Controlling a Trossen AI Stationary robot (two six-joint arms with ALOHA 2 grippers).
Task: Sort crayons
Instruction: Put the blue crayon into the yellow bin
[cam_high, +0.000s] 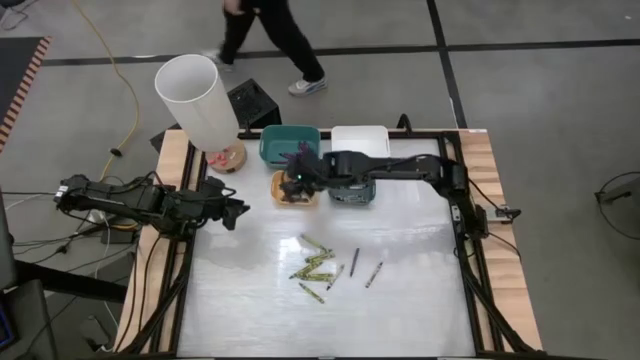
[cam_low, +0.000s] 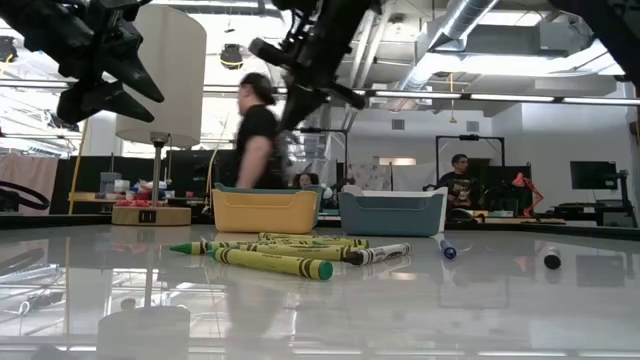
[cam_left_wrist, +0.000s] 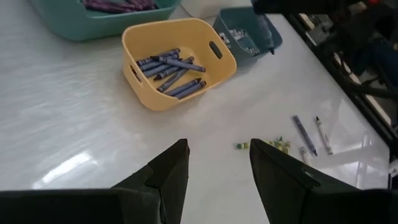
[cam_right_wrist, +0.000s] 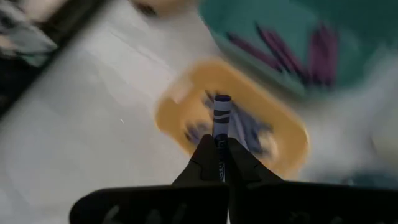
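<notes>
My right gripper (cam_right_wrist: 219, 144) hangs over the yellow bin (cam_high: 295, 191), shut on a blue crayon (cam_right_wrist: 222, 112). The yellow bin (cam_left_wrist: 177, 62) holds several blue crayons. Behind it, a teal bin (cam_left_wrist: 99, 15) holds purple crayons, and to its right a grey-blue bin (cam_left_wrist: 245, 34) holds grey ones. Loose yellow-green crayons (cam_high: 318, 265) and a few blue and grey ones (cam_high: 372, 273) lie flat on the table's near middle. My left gripper (cam_left_wrist: 217, 168) is open at the table's left side, above the surface, with nothing between its fingers. My right gripper pinches the blue crayon between its two fingertips, around the crayon's middle (cam_right_wrist: 220, 134). The fingers slant down from the table's right and lie along the crayon, whose free end (cam_right_wrist: 222, 102) sticks out past them. The crayon is lifted clear, above the yellow bin.
A white bin (cam_high: 360, 140) stands at the back beside the teal one. A lamp with a white shade (cam_high: 195, 100) stands at the far left corner. A person (cam_high: 270, 35) walks on the floor beyond the table. Bare tabletop lies between my left gripper and the loose crayons.
</notes>
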